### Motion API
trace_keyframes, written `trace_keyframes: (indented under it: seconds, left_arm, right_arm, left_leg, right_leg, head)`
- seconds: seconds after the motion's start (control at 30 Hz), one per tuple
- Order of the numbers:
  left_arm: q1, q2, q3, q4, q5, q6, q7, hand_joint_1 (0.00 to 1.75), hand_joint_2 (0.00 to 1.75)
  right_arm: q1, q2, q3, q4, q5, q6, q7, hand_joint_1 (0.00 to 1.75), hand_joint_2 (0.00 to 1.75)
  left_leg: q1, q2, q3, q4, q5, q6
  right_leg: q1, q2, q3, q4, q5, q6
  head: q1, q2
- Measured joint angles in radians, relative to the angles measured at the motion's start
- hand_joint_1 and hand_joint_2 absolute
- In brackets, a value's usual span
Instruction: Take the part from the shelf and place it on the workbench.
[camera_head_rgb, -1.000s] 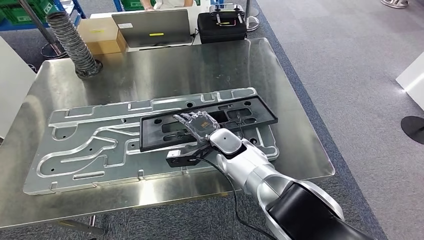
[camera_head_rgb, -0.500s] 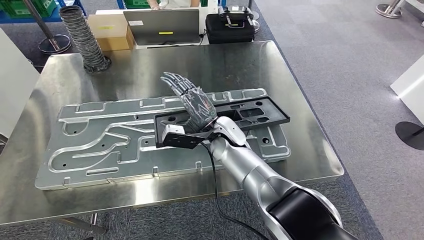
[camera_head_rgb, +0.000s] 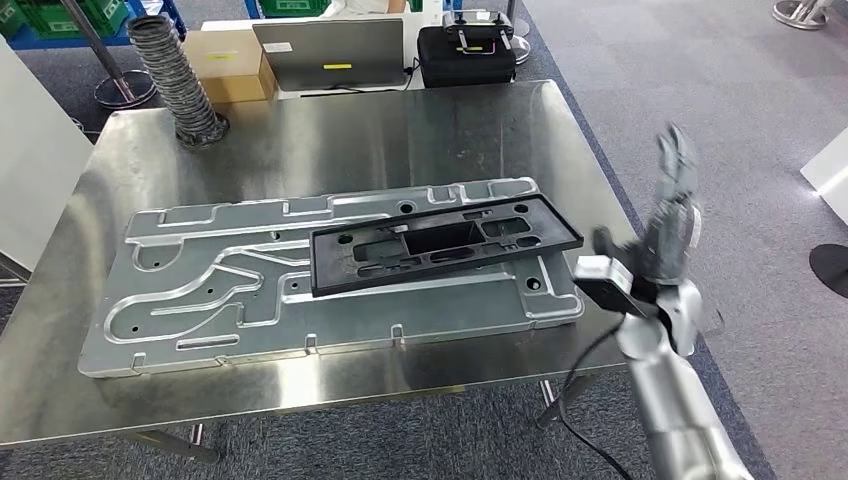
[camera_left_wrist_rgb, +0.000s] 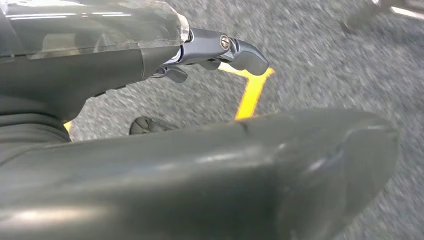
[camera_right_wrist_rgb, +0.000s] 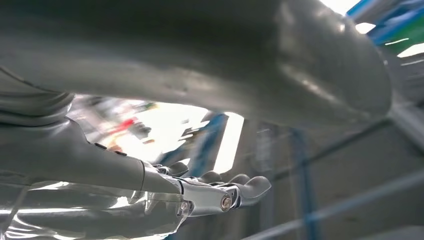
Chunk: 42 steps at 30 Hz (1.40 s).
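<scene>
One silver right hand (camera_head_rgb: 668, 215) hovers at the frame's right edge, fingers apart, empty. Your flat black plastic frame part (camera_head_rgb: 445, 243) lies mid-frame on the grooved aluminium plate (camera_head_rgb: 200, 290) atop the steel bench (camera_head_rgb: 330, 140); placement looks done.

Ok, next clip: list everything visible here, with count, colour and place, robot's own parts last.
Workbench: one, bare steel, centre of head view.
Machined plate: one, silver, flat on the workbench.
Part: one, black frame, lying on the machined plate.
Ribbed hose: one, grey, far left corner of the workbench.
Cardboard box: one, brown, behind the workbench.
Laptop: one, grey, behind the workbench.
Case: one, black, beside the laptop.
Floor line: one, yellow, on grey carpet.
Right hand: silver and dark, raised off the workbench's right edge, empty, fingers apart.
Left hand: dark, over the floor, holding nothing.
</scene>
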<state>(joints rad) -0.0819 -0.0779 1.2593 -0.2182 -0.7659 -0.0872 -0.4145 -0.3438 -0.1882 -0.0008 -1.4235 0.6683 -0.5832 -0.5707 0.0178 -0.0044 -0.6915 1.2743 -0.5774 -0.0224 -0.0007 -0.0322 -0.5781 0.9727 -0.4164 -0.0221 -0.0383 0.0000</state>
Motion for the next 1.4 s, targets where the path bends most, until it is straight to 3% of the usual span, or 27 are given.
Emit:
trace_keyframes:
  seconds: [0.03, 0.1, 0.17, 0.3, 0.37, 0.47, 0.5, 0.53, 0.57, 0.63, 0.67, 0.73, 0.8, 0.83, 0.87, 0.9, 0.97, 1.0, 1.03, 1.07, 1.13, 1.2, 1.23, 1.27, 1.33, 1.37, 1.4]
  left_arm:
    - [0.003, 0.0, 0.005, 0.0, 0.001, 0.002, 0.002, 0.0, 0.0]
    - [0.005, 0.0, 0.012, 0.0, 0.001, 0.004, 0.003, 0.0, 0.0]
    - [0.001, 0.0, 0.016, 0.0, 0.0, 0.003, 0.004, 0.0, 0.0]
    - [-0.003, 0.0, 0.02, 0.0, -0.001, -0.002, 0.003, 0.0, 0.0]
    - [-0.005, 0.0, 0.021, 0.0, -0.001, -0.003, 0.001, 0.0, 0.0]
    - [-0.01, 0.0, 0.021, 0.0, -0.002, -0.003, -0.001, 0.0, 0.0]
    - [-0.009, 0.0, 0.021, 0.0, -0.003, -0.003, -0.001, 0.0, 0.0]
    - [-0.009, 0.0, 0.021, 0.0, -0.003, -0.003, -0.001, 0.0, 0.0]
    - [-0.008, 0.0, 0.021, 0.0, -0.003, -0.003, -0.001, 0.0, 0.0]
    - [-0.01, 0.0, 0.021, 0.0, -0.005, -0.003, -0.001, 0.0, 0.0]
    - [-0.011, 0.0, 0.021, 0.0, -0.006, -0.003, -0.001, 0.0, 0.0]
    - [-0.012, 0.0, 0.021, 0.0, -0.009, -0.002, 0.001, 0.0, 0.0]
    - [-0.01, 0.0, 0.021, 0.0, -0.011, -0.001, 0.004, 0.0, 0.0]
    - [-0.009, 0.0, 0.021, 0.0, -0.011, 0.0, 0.005, 0.0, 0.0]
    - [-0.007, 0.0, 0.021, 0.0, -0.012, 0.001, 0.005, 0.0, 0.0]
    - [-0.005, 0.0, 0.021, 0.0, -0.012, 0.001, 0.005, 0.0, 0.0]
    - [-0.004, -0.001, 0.021, 0.0, -0.012, 0.002, 0.005, 0.0, 0.0]
    - [-0.004, -0.001, 0.021, 0.0, -0.012, 0.002, 0.005, 0.0, 0.0]
    - [-0.005, -0.001, 0.021, 0.0, -0.012, 0.002, 0.005, 0.0, 0.0]
    - [-0.005, -0.001, 0.021, 0.0, -0.011, 0.002, 0.005, 0.0, 0.0]
    - [-0.005, -0.001, 0.021, 0.0, -0.011, 0.002, 0.005, 0.0, 0.0]
    - [-0.006, -0.001, 0.021, 0.0, -0.013, 0.002, 0.003, 0.0, 0.0]
    - [-0.006, -0.001, 0.021, 0.0, -0.015, 0.002, 0.002, 0.0, 0.0]
    - [-0.006, -0.002, 0.021, 0.0, -0.017, 0.002, 0.002, 0.0, 0.0]
    - [-0.002, -0.005, 0.022, 0.0, -0.018, 0.003, 0.002, 0.0, 0.0]
    - [0.0, -0.007, 0.022, 0.0, -0.018, 0.003, 0.003, 0.0, 0.0]
    - [0.001, -0.009, 0.023, 0.0, -0.018, 0.003, 0.004, 0.0, 0.0]
  right_arm:
    - [0.063, -0.008, -0.055, -0.026, -0.008, 0.008, -0.011, 0.0, 0.0]
    - [0.152, -0.014, -0.147, -0.065, -0.011, 0.021, -0.024, 0.0, 0.0]
    - [0.216, -0.018, -0.215, -0.089, -0.011, 0.02, -0.031, 0.0, 0.0]
    - [0.326, -0.002, -0.32, -0.076, -0.002, 0.002, -0.048, 0.0, 0.0]
    - [0.354, 0.012, -0.364, -0.047, 0.006, -0.003, -0.057, 0.0, 0.0]
    - [0.382, 0.038, -0.431, 0.011, 0.03, -0.007, -0.057, 0.0, 0.0]
    - [0.39, 0.048, -0.451, 0.029, 0.034, -0.007, -0.059, 0.0, 0.0]
    - [0.398, 0.056, -0.468, 0.043, 0.036, -0.007, -0.062, 0.0, 0.0]
    - [0.403, 0.063, -0.484, 0.055, 0.038, -0.007, -0.064, 0.0, 0.0]
    - [0.406, 0.072, -0.507, 0.069, 0.044, -0.006, -0.064, 0.0, 0.0]
    - [0.406, 0.076, -0.519, 0.075, 0.049, -0.005, -0.063, 0.0, 0.0]
    - [0.405, 0.085, -0.548, 0.095, 0.062, -0.004, -0.063, 0.0, 0.0]
    - [0.405, 0.096, -0.586, 0.127, 0.078, -0.004, -0.07, 0.0, 0.0]
    - [0.404, 0.102, -0.605, 0.147, 0.087, -0.004, -0.075, 0.0, 0.0]
    - [0.403, 0.108, -0.621, 0.163, 0.096, -0.004, -0.08, 0.0, 0.0]
    - [0.403, 0.115, -0.636, 0.181, 0.106, -0.004, -0.086, 0.0, 0.0]
    - [0.402, 0.125, -0.662, 0.214, 0.12, -0.004, -0.098, 0.0, 0.0]
    - [0.402, 0.13, -0.676, 0.233, 0.125, -0.005, -0.103, 0.0, 0.0]
    - [0.402, 0.135, -0.688, 0.249, 0.129, -0.005, -0.106, 0.0, 0.0]
    - [0.401, 0.138, -0.7, 0.266, 0.136, -0.004, -0.107, 0.0, 0.0]
    - [0.394, 0.143, -0.73, 0.315, 0.163, -0.004, -0.105, 0.0, 0.0]
    - [0.38, 0.144, -0.772, 0.404, 0.203, -0.01, -0.105, 0.0, 0.0]
    - [0.371, 0.143, -0.797, 0.459, 0.222, -0.015, -0.106, 0.0, 0.0]
    - [0.363, 0.142, -0.824, 0.52, 0.239, -0.021, -0.106, 0.0, 0.0]
    - [0.353, 0.136, -0.873, 0.646, 0.273, -0.026, -0.08, 0.0, 0.0]
    - [0.351, 0.132, -0.894, 0.707, 0.288, -0.026, -0.059, 0.0, 0.0]
    - [0.35, 0.127, -0.912, 0.762, 0.3, -0.025, -0.039, 0.0, 0.0]
  left_leg:
    - [0.003, 0.001, 0.023, -0.033, 0.021, -0.004]
    - [0.008, 0.001, 0.101, -0.167, 0.073, -0.007]
    - [0.005, -0.002, 0.149, -0.255, 0.097, 0.001]
    - [-0.002, -0.007, 0.143, -0.26, 0.109, 0.03]
    - [-0.002, -0.003, 0.131, -0.265, 0.125, 0.047]
    - [-0.005, -0.001, 0.097, -0.266, 0.151, 0.057]
    - [-0.007, -0.001, 0.084, -0.265, 0.16, 0.057]
    - [-0.009, -0.001, 0.071, -0.264, 0.169, 0.057]
    - [-0.01, -0.001, 0.058, -0.263, 0.178, 0.055]
    - [-0.012, -0.001, 0.039, -0.261, 0.194, 0.05]
    - [-0.013, -0.001, 0.033, -0.26, 0.203, 0.045]
    - [-0.014, -0.001, 0.032, -0.262, 0.219, 0.034]
    - [-0.013, -0.002, 0.034, -0.27, 0.235, 0.02]
    - [-0.011, -0.002, 0.029, -0.267, 0.229, 0.015]
    - [-0.01, -0.003, 0.021, -0.251, 0.203, 0.01]
    - [-0.009, -0.002, 0.008, -0.213, 0.157, 0.005]
    - [-0.007, -0.001, -0.021, -0.087, 0.042, -0.001]
    - [-0.007, -0.001, -0.029, -0.022, 0.006, -0.004]
    - [-0.007, -0.001, -0.025, 0.019, -0.001, -0.005]
    - [-0.007, -0.001, -0.006, 0.031, 0.014, -0.005]
    - [-0.008, -0.001, 0.087, -0.056, 0.068, 0.001]
    - [-0.011, -0.002, 0.2, -0.21, 0.067, 0.012]
    - [-0.013, -0.002, 0.232, -0.263, 0.056, 0.018]
    - [-0.016, -0.002, 0.244, -0.29, 0.047, 0.024]
    - [-0.015, 0.0, 0.231, -0.299, 0.061, 0.04]
    - [-0.013, 0.002, 0.223, -0.301, 0.073, 0.049]
    - [-0.011, 0.005, 0.212, -0.305, 0.086, 0.056]
  right_leg:
    - [-0.003, 0.001, -0.003, 0.005, -0.002, 0.003]
    - [-0.01, 0.007, -0.012, 0.019, -0.006, 0.013]
    - [-0.012, 0.015, -0.019, 0.032, -0.008, 0.028]
    - [-0.015, 0.02, -0.022, 0.034, 0.0, 0.056]
    - [-0.02, 0.022, -0.042, 0.074, -0.044, 0.067]
    - [-0.022, 0.025, -0.11, 0.263, -0.175, 0.074]
    - [-0.022, 0.025, -0.12, 0.313, -0.196, 0.074]
    - [-0.022, 0.026, -0.114, 0.331, -0.196, 0.073]
    - [-0.022, 0.026, -0.088, 0.313, -0.18, 0.07]
    - [-0.021, 0.027, 0.013, 0.181, -0.135, 0.06]
    - [-0.018, 0.027, 0.066, 0.106, -0.126, 0.055]
    - [-0.011, 0.029, 0.122, 0.02, -0.126, 0.046]
    - [-0.008, 0.03, 0.118, 0.007, -0.114, 0.034]
    - [-0.009, 0.028, 0.111, 0.005, -0.104, 0.027]
    - [-0.01, 0.026, 0.101, 0.002, -0.092, 0.02]
    - [-0.012, 0.024, 0.087, 0.0, -0.078, 0.013]
    - [-0.01, 0.023, 0.056, 0.001, -0.054, 0.006]
    - [-0.008, 0.022, 0.039, 0.002, -0.042, 0.005]
    - [-0.007, 0.021, 0.023, 0.005, -0.031, 0.005]
    - [-0.006, 0.021, 0.006, 0.007, -0.02, 0.006]
    - [-0.004, 0.021, -0.021, 0.016, -0.003, 0.011]
    - [0.0, 0.02, -0.039, 0.025, 0.01, 0.018]
    - [0.001, 0.019, -0.043, 0.028, 0.017, 0.024]
    - [0.002, 0.018, -0.045, 0.028, 0.024, 0.03]
    - [-0.001, 0.019, -0.05, 0.028, 0.033, 0.042]
    - [-0.003, 0.021, -0.058, 0.04, 0.016, 0.048]
    - [-0.005, 0.024, -0.071, 0.071, -0.02, 0.053]
  head:
    - [0.0, 0.0]
    - [0.0, 0.0]
    - [0.0, 0.0]
    - [0.0, 0.0]
    - [0.0, 0.0]
    - [0.0, 0.0]
    - [0.0, 0.0]
    - [0.0, 0.0]
    - [0.0, 0.0]
    - [0.0, 0.0]
    - [0.0, 0.0]
    - [0.0, 0.0]
    - [0.0, 0.0]
    - [0.0, 0.0]
    - [0.0, 0.0]
    - [0.0, 0.0]
    - [0.0, 0.0]
    - [0.0, 0.0]
    - [0.0, 0.0]
    - [0.0, 0.0]
    - [0.0, 0.0]
    - [0.0, 0.0]
    - [0.0, 0.0]
    - [0.0, 0.0]
    - [0.0, 0.0]
    - [0.0, 0.0]
    - [0.0, 0.0]
